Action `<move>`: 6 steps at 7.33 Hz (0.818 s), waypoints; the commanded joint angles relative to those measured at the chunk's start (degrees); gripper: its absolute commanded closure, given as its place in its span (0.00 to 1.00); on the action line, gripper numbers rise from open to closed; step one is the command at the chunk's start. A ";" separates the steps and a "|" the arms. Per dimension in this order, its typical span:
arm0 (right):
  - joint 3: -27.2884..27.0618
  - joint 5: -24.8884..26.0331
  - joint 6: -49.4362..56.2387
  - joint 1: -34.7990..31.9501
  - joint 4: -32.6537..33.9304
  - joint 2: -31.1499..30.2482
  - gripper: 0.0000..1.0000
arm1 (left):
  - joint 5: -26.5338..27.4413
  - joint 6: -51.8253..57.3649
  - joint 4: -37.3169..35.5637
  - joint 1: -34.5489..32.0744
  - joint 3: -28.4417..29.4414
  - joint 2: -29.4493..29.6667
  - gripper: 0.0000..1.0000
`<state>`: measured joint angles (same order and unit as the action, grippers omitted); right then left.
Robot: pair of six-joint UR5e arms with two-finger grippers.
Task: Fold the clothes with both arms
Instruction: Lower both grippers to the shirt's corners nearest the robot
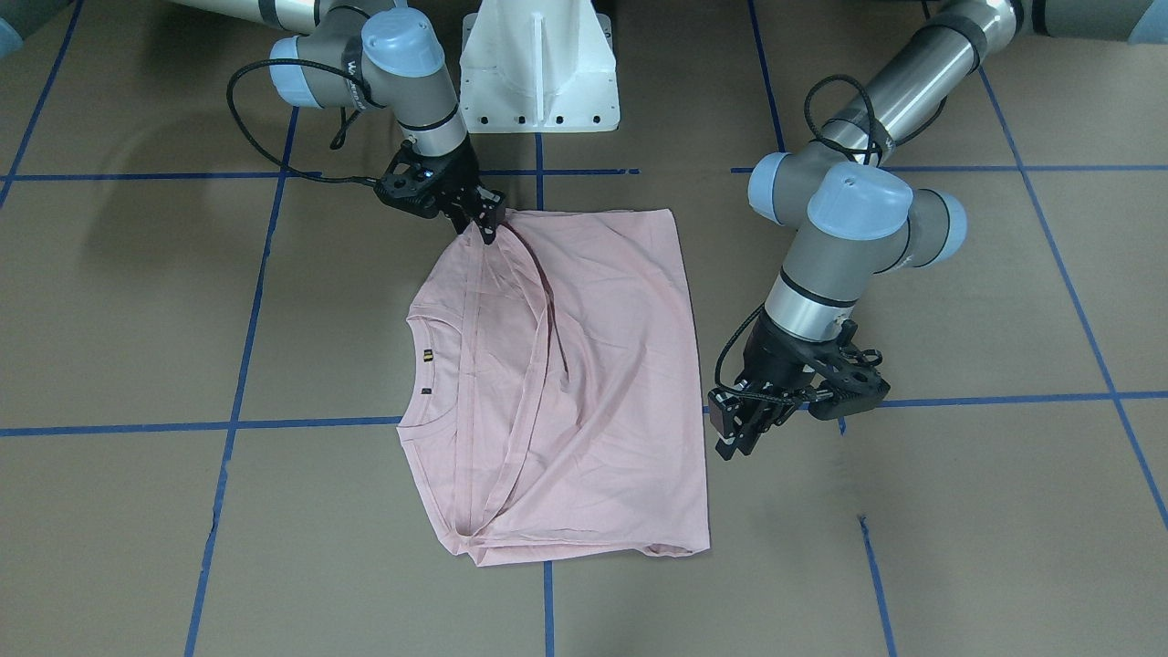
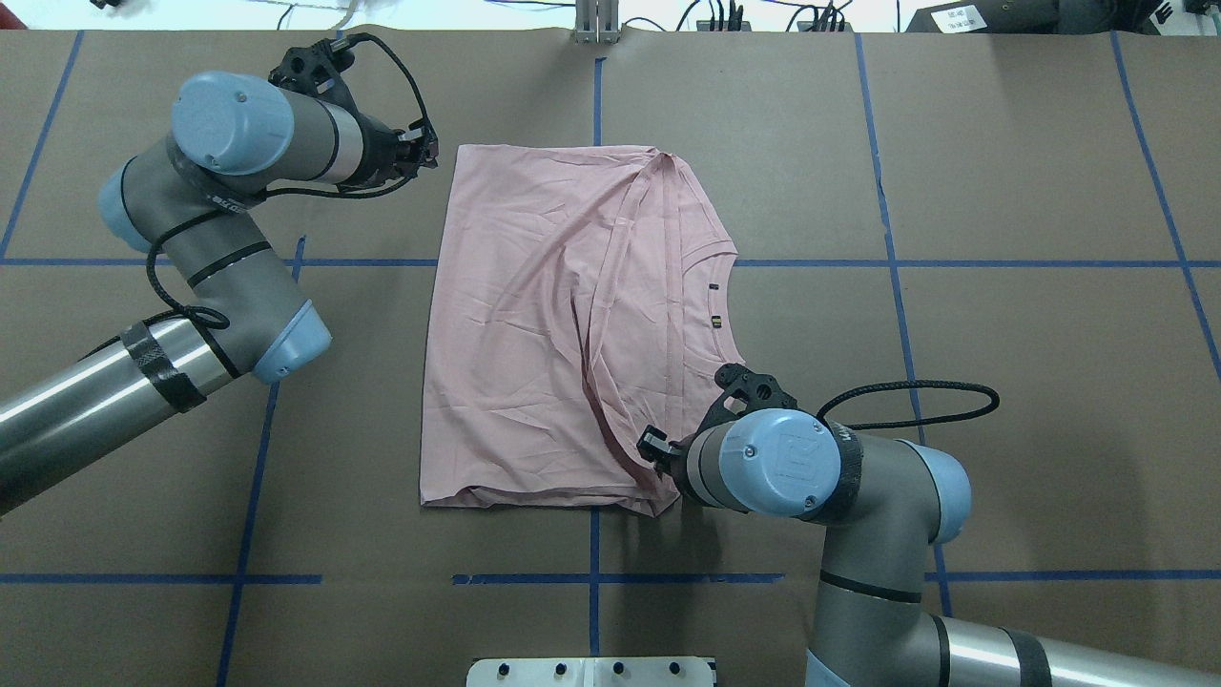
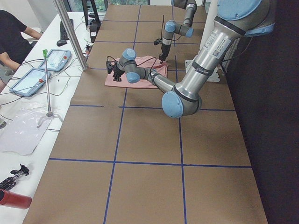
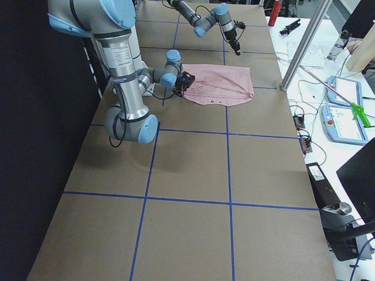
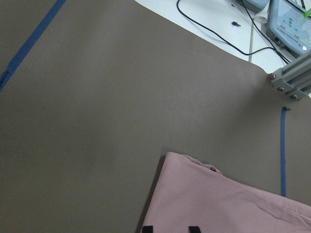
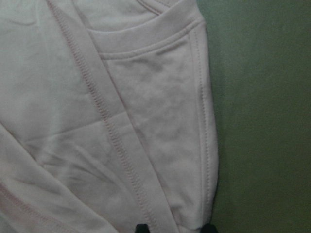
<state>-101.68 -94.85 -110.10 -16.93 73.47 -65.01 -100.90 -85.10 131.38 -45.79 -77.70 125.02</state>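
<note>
Pink T-shirt [image 1: 602, 365] lies flat mid-counter [image 1: 958, 511], sides folded inward, collar toward the counter's end on the robot's right. Right tool [image 1: 486, 219] sits on the shoulder corner nearest the robot-side edge, fingers apart, straddling the fabric. Left tool [image 1: 735, 433] is just beside the hem corner toward the far edge, fingers apart, off the cloth.

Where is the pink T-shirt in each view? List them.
Front-facing: T-shirt at centre.
Overhead: T-shirt at centre.
Exterior left: T-shirt far off, upper centre.
Exterior right: T-shirt far off, upper centre.
Left wrist: T-shirt at bottom right.
Right wrist: T-shirt fills the left part.
Landmark: right gripper at a robot-side corner of the T-shirt.
</note>
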 commanded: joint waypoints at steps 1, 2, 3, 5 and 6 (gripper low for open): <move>-0.18 -0.07 0.23 -0.21 0.01 -0.11 1.00 | 0.09 -0.06 -0.07 0.09 0.00 0.14 0.64; -0.79 -0.24 0.24 -0.38 0.01 -0.29 1.00 | 0.00 -0.33 -0.07 0.09 0.00 0.22 0.64; -2.01 -0.51 0.32 -0.56 0.01 -0.55 1.00 | -0.09 -2.07 -0.15 0.44 -2.26 -0.12 0.64; -3.60 -0.60 0.24 -0.56 0.01 -1.25 1.00 | -0.97 -12.14 -6.88 5.59 -17.65 -5.89 0.63; -5.35 -0.60 0.24 -0.73 0.01 -2.12 1.00 | -0.27 -15.67 -13.19 9.72 -27.06 -9.84 0.61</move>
<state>-105.29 -95.42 -109.83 -17.53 73.48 -66.32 -101.57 -95.59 124.66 -40.66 -93.41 119.64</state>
